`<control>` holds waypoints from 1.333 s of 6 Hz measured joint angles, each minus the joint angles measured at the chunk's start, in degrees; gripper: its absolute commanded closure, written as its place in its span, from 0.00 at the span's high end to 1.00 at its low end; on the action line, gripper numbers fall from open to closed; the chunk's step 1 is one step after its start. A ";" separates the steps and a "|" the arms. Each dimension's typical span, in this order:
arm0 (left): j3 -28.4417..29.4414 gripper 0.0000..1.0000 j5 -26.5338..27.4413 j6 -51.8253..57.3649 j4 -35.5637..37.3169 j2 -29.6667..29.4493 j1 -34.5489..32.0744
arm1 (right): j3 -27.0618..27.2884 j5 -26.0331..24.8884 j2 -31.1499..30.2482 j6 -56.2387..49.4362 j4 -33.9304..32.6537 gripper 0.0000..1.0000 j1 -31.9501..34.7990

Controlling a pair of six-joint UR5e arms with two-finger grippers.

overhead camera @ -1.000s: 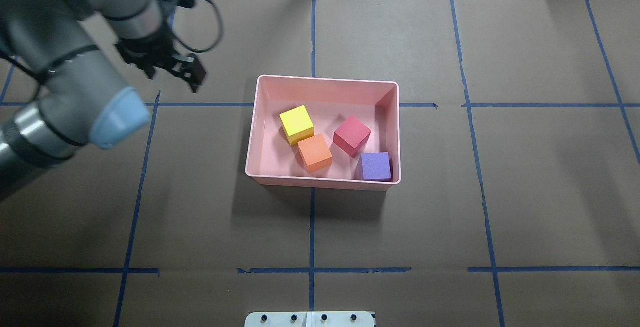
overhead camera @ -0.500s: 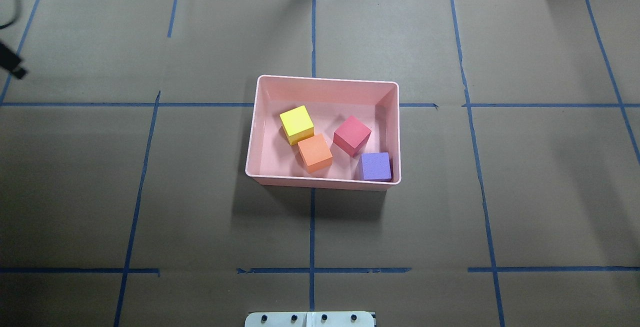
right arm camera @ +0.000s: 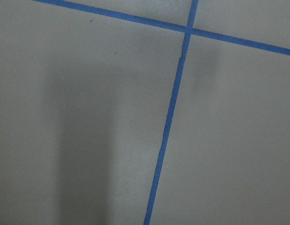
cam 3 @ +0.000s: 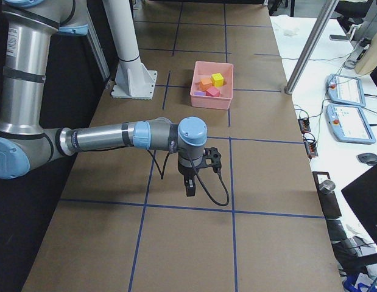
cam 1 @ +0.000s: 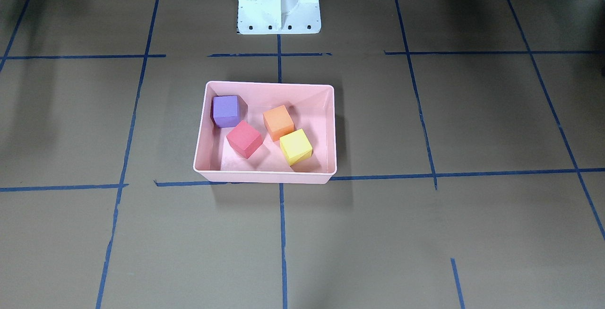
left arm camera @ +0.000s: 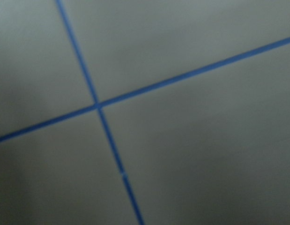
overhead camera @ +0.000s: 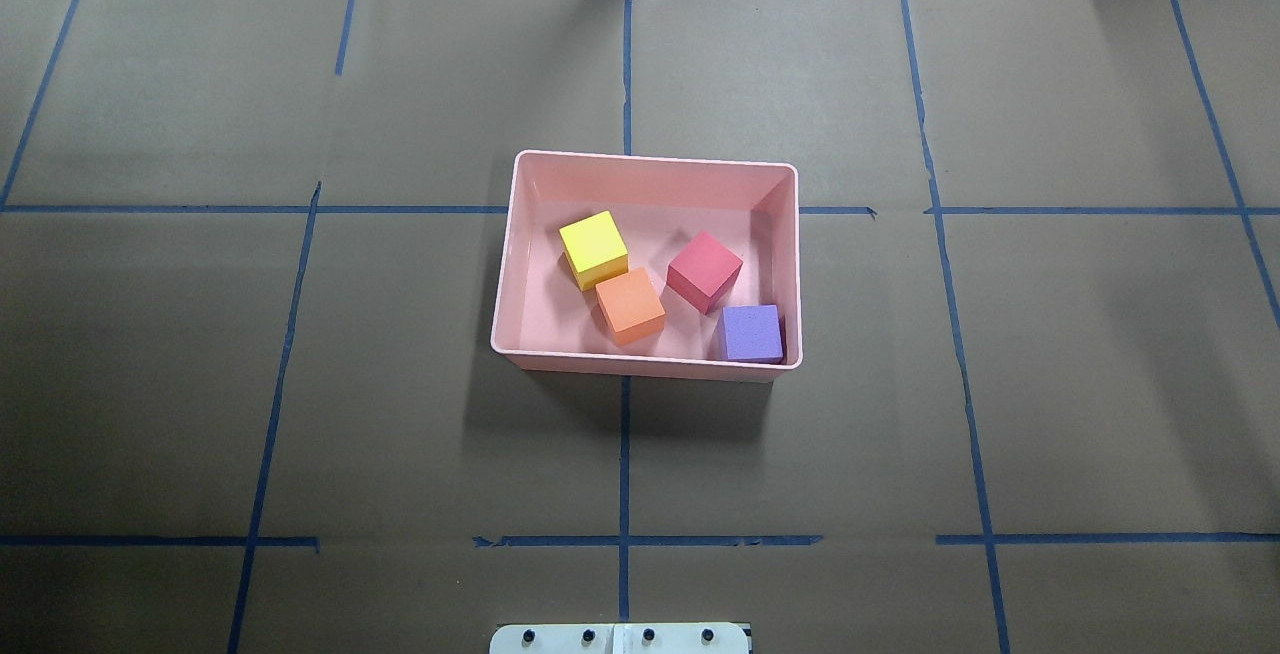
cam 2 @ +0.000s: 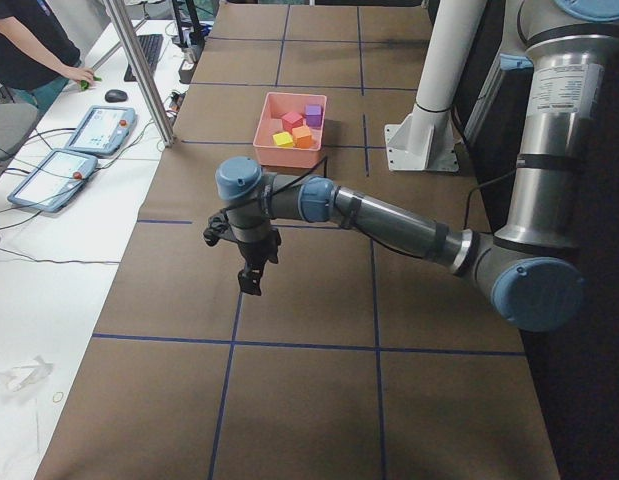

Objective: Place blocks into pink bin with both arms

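Front on, you see all four blocks (cam 1: 244, 139) lying inside the pink bin (cam 1: 270, 83). Overhead, no tool is near it. From the left end, your left tool (cam 2: 251, 281) hangs over the desk (cam 2: 309, 400), well apart from the bin. From the right end, the right tool (cam 3: 189, 187) hangs likewise. The left one is open; you cannot tell whether the right one is clenched or released.

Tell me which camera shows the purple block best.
Exterior front-facing: the purple block in the pink bin shows top and side, unobstructed. Overhead shows mostly its top. Side views show it tiny; wrist views miss it.
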 measured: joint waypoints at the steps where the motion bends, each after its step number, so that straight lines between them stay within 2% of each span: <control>1: 0.21 1.00 0.18 -0.10 -0.15 0.95 -0.54 | 0.00 0.00 0.00 -0.01 0.00 1.00 0.01; 8: -2.82 1.00 0.40 0.11 0.38 4.67 -0.91 | -0.09 0.00 -0.01 -0.08 0.26 1.00 -0.06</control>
